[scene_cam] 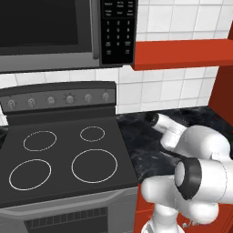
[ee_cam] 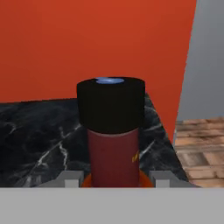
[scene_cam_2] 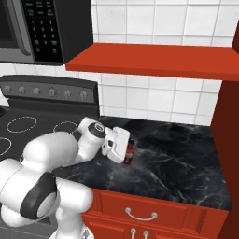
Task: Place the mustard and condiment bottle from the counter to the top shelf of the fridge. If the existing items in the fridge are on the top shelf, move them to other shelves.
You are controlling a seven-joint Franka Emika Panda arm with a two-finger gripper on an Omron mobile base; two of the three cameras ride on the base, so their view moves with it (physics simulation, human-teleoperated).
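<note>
hand (scene_cam_2: 125,150) low over the black marble surface (scene_cam_2: 177,158), reaching sideways toward the right end, wrist roughly level. condiment bottle (scene_cam_2: 129,151) stands upright on the surface, right at the hand's front, touching or nearly so. in the hand view the bottle (ee_cam: 113,144) sits dead centre, straight ahead between the two fingertips (ee_cam: 70,178), black cap up, long axis vertical, crossing the hand's reach at a right angle. fingers flank the bottle's base, but whether they are clamped on it or just around it i cannot tell. red cabinet side (ee_cam: 87,43) behind the bottle. stovetop (scene_cam: 63,159) to the left of the arm. judgement: a side grasp on the bottle body is the step in hand.
</note>
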